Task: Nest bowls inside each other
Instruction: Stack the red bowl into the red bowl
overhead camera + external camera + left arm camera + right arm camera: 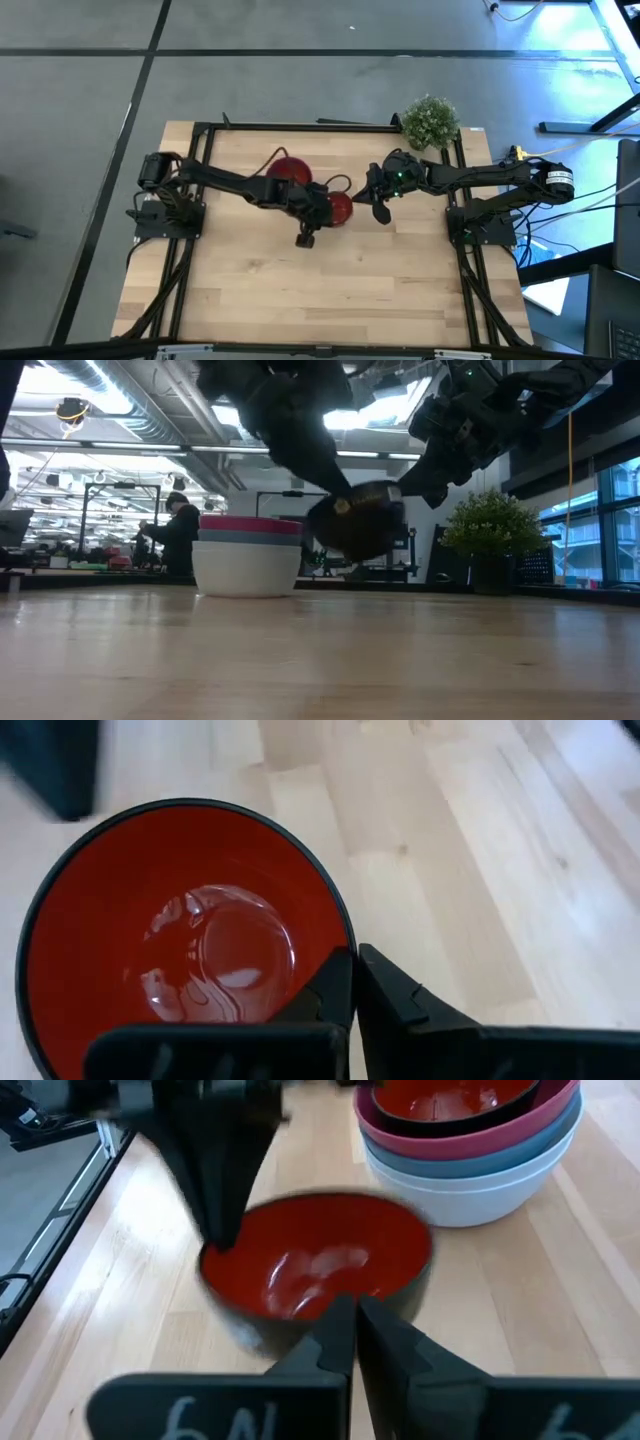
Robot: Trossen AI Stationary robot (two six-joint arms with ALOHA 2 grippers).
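Note:
A dark red bowl point(341, 209) with a dark outside hangs above the table's middle point(360, 525), between both grippers. My left gripper point(325, 205) is shut on its rim from the table's left side. My right gripper point(362, 197) is shut and empty beside the bowl. A stack of bowls point(290, 170) stands to the far left of it. From the bottom up it is white, blue and pink point(248, 555), with another dark red bowl point(450, 1100) nested on top. My left gripper point(355, 970) pinches the dark red bowl's rim point(340, 925), one finger inside the bowl and one outside. It comes from the table's left, slanting down. The bowl is lifted clear of the table. My right gripper point(355, 1315) is empty beside the bowl on the side opposite the left gripper point(220, 1245), coming from the table's right. The fingers stand nearly together with nothing between them. The bowl hangs clear of the table between the two grippers.
A small green potted plant point(430, 120) stands at the table's far right corner point(490, 530). Bare wooden tabletop point(320, 290) lies toward the near edge. A person point(180, 530) stands in the room beyond the table.

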